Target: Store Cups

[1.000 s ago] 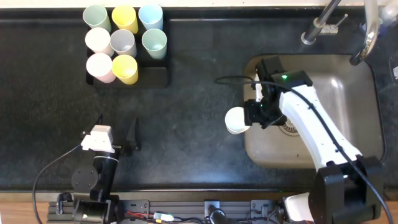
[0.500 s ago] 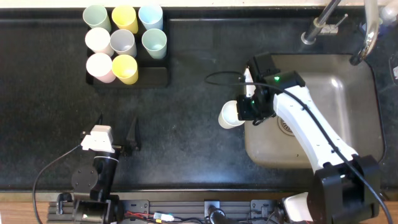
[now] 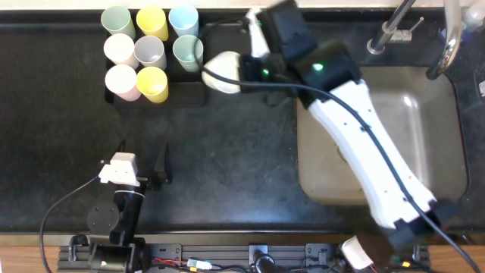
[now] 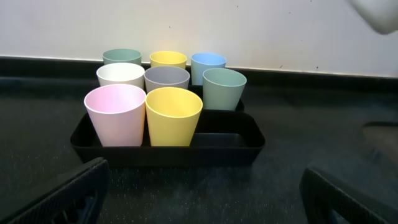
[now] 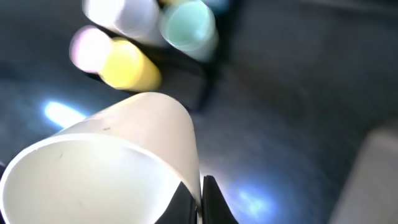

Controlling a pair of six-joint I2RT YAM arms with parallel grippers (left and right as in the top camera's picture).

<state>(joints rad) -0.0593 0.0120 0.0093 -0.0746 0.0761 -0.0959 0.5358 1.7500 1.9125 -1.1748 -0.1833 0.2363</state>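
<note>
Right pincer [image 3: 244, 70] grips white cup [image 3: 220, 73] near tray [image 3: 189, 94].

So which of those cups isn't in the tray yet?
The white cup, held by the right gripper near the black tray. The other eight cups stand upright inside the tray.

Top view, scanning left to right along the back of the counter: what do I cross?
First the black cup tray → white cup held in the right hand → faucet.
</note>
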